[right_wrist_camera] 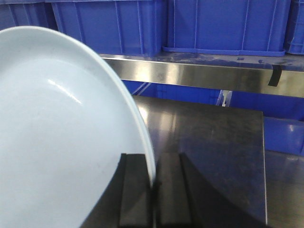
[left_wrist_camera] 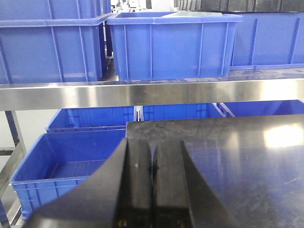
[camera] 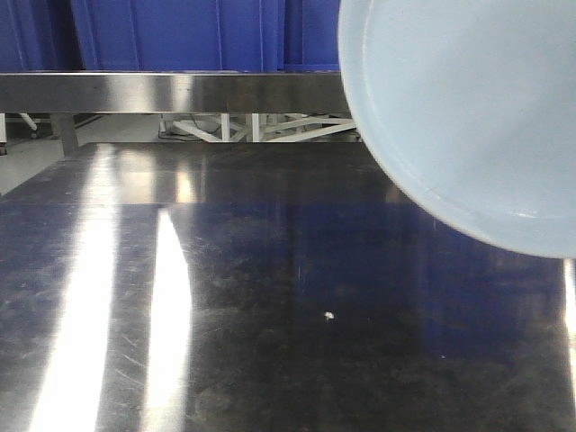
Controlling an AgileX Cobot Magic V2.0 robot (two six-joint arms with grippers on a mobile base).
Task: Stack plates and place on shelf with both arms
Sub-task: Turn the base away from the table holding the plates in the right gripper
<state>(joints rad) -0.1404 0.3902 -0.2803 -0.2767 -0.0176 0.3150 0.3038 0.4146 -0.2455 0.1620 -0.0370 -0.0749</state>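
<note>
R gripper (right_wrist_camera: 153,173), btm centre of right wrist view: jaws narrow, pinching rim of pale plate (right_wrist_camera: 57,133), which is tilted on edge and fills frame's left. Front view: plate in upper right corner, above steel tabletop (camera: 270,315), covering right end of shelf (camera: 171,92) rail. L gripper (left_wrist_camera: 152,156): jaws pressed together, nothing btwn. Blue crates (left_wrist_camera: 173,45) on shelf.

One pale bluish-white glossy plate (camera: 459,117) fills the front view's upper right, tilted steeply; the steel shelf (camera: 171,92) crosses the upper left.
</note>
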